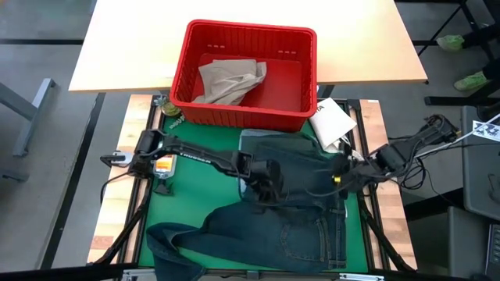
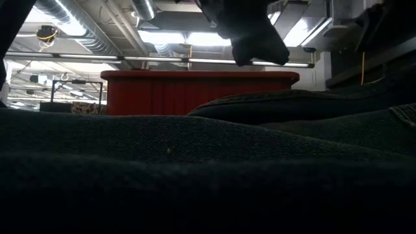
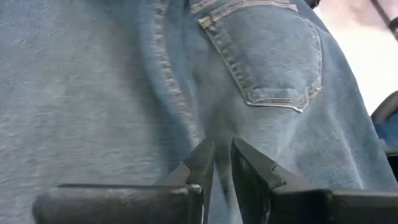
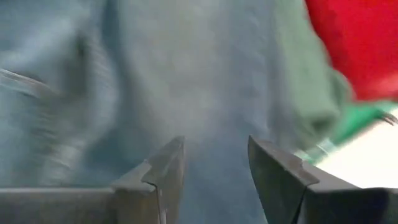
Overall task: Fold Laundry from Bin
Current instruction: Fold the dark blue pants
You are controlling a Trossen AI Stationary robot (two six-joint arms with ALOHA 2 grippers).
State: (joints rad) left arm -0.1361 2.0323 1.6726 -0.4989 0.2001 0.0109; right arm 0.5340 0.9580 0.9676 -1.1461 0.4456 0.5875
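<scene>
The red bin [image 1: 244, 74] with slotted sides sits at the far side of the table and holds crumpled tan trousers [image 1: 229, 80]. Soft blue jeans [image 1: 293, 211] lie spread on the green mat [image 1: 187, 203], near the bin. The left gripper [image 3: 222, 163] hovers above the jeans, fingers nearly together. The right gripper [image 4: 214, 163] moves above the jeans at the right, fingers apart.

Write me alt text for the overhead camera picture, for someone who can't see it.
Dark blue denim jeans lie spread on a green mat, with the left claw and right claw both held above them. Behind them a red bin holds tan khaki trousers, and a white packet lies beside its right corner.
</scene>
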